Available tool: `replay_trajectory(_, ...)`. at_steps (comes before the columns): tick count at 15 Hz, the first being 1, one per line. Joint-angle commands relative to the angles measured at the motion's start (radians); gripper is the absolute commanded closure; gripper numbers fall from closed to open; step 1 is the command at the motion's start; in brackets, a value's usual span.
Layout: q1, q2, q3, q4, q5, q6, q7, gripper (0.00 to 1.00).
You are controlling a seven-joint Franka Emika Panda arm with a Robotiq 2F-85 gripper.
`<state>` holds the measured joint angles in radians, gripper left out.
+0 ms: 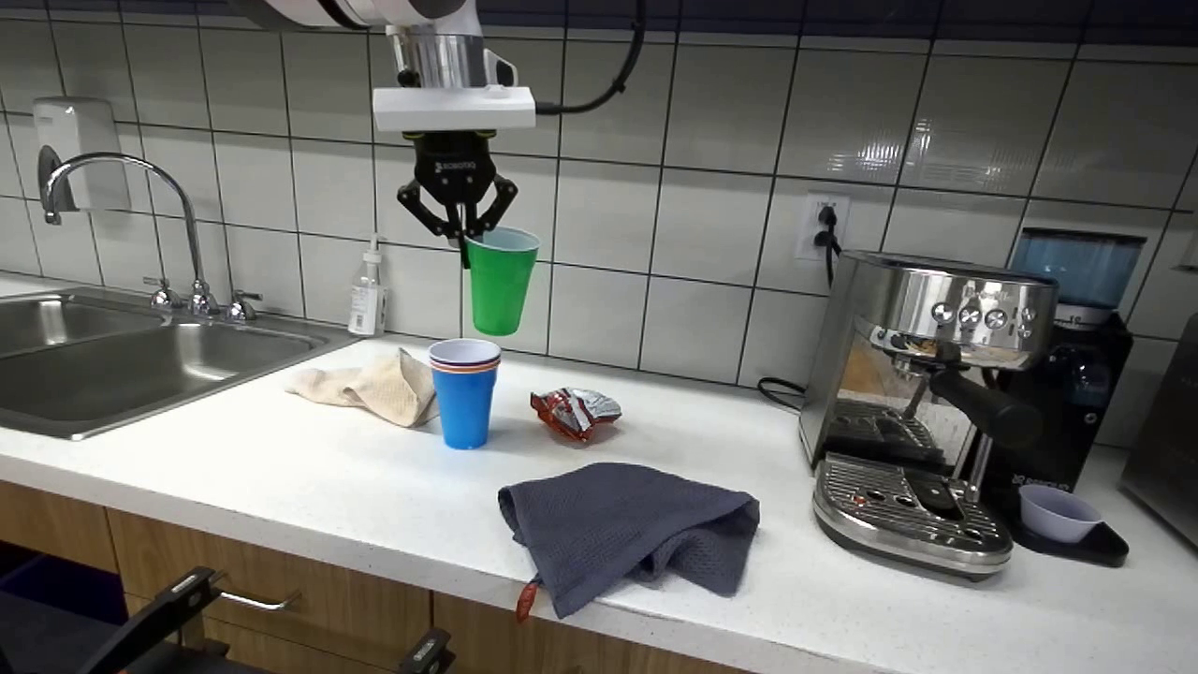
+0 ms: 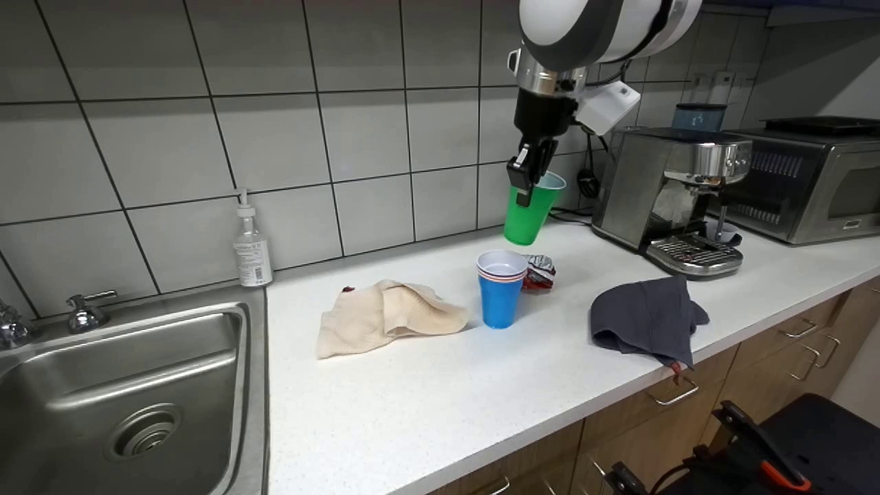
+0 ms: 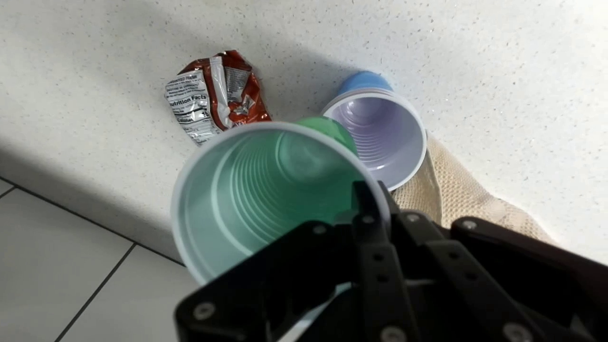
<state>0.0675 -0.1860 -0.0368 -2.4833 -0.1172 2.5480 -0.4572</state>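
My gripper (image 1: 465,248) is shut on the rim and side wall of a green cup (image 1: 504,290), one finger inside and one outside. The green cup hangs slightly tilted above the counter, with its mouth up, and also shows in an exterior view (image 2: 526,218). In the wrist view my gripper (image 3: 375,204) pinches the right edge of the green cup (image 3: 266,190), whose inside looks empty. Below it stands an upright blue cup stack (image 1: 465,407) with pale insides; several rims show. A red and silver crumpled wrapper (image 1: 573,414) lies beside the stack.
A beige cloth (image 1: 388,388) lies beside the blue stack. A dark grey cloth (image 1: 627,524) lies at the counter's front edge. An espresso machine (image 1: 936,300), a soap bottle (image 1: 369,295), a sink (image 1: 187,360) and a microwave (image 2: 811,185) stand around. A tiled wall (image 1: 608,225) is close behind.
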Motion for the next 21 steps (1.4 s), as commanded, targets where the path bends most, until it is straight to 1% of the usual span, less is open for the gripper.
replay_trajectory(1,0.01,-0.038,0.013,-0.044,0.015,0.035,0.007,0.99)
replay_trajectory(11,0.038,-0.011,0.033,-0.059,0.015,0.068,0.029,0.99)
replay_trajectory(16,0.037,0.007,0.045,-0.065,0.004,0.108,0.056,0.99)
replay_trajectory(21,0.032,0.033,0.054,-0.061,-0.006,0.124,0.087,0.99)
